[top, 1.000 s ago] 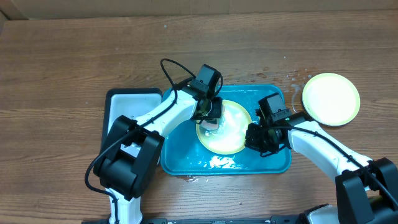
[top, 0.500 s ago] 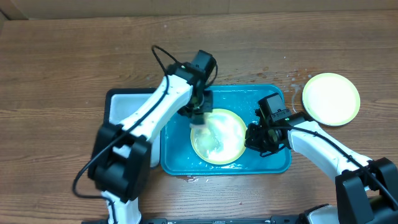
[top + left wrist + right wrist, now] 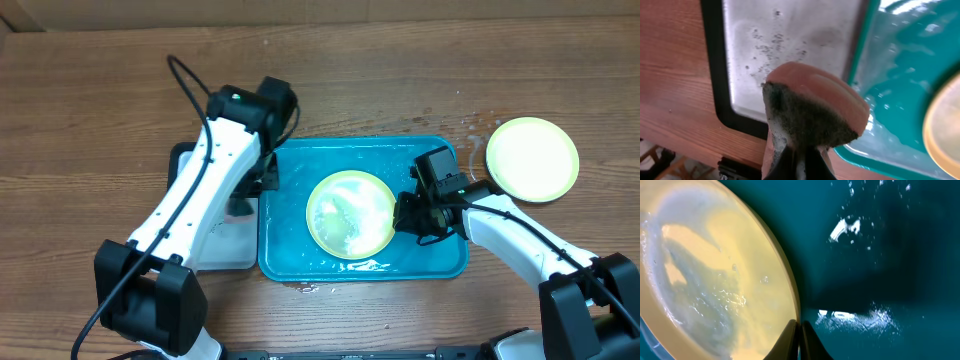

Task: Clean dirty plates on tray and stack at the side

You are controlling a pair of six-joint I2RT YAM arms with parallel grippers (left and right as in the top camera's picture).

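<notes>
1. The left gripper point(image 3: 795, 159) is clamped on a sponge point(image 3: 815, 107), orange-backed with a dark scrub face. It hangs over the black-rimmed white tray point(image 3: 790, 40), at 9 o'clock of the teal tray and clear of any plate.
2. The teal tray point(image 3: 285, 245) is wet, and one yellow-green plate point(image 3: 350, 215) lies flat near its middle. The plate's pale centre glistens with water and I can make out no dark smears, so its scrubbing looks done.
3. The right gripper point(image 3: 408, 216) sits at that plate's 3 o'clock edge. Its fingers are drawn together with the rim running in between them, which looks like a pinch on the rim.
4. At 2 o'clock of the teal tray, on the bare table, rests the side plate point(image 3: 532, 158). It looks clean, and I cannot tell whether others lie beneath it.
5. My judgement is that the task is well along. What remains is to carry the pinched plate over to the 2 o'clock spot and stack it, and no other dirty plate is in view.
</notes>
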